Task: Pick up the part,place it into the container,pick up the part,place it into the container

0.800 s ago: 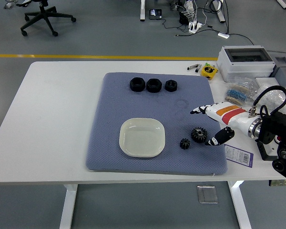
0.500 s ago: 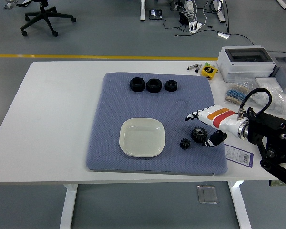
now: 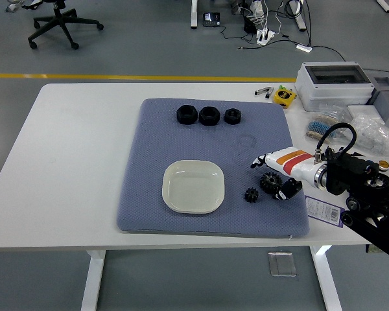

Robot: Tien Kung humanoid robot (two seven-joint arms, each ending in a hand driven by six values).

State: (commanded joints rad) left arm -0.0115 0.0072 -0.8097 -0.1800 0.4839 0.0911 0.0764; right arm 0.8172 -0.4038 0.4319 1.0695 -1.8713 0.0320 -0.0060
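Observation:
Two black gears lie on the blue mat [image 3: 181,129] to the right of the dish: a larger gear [image 3: 270,181] and a smaller gear [image 3: 251,194]. The cream square dish [image 3: 193,186] stands empty near the mat's front. My right hand [image 3: 272,177], white with an orange band, reaches in from the right and hovers over the larger gear, fingers spread above it and thumb just to its right, holding nothing. The left arm is out of sight.
Three black nuts [image 3: 208,115] sit in a row at the mat's far edge. A grey box [image 3: 334,84], a yellow block [image 3: 284,96] and bags of small parts [image 3: 327,126] crowd the table's right side. A label [image 3: 325,210] lies beside the mat's right edge.
My right hand has slid left and slightly down, from beside the larger gear to straddling it. The gears, dish and nuts have not moved.

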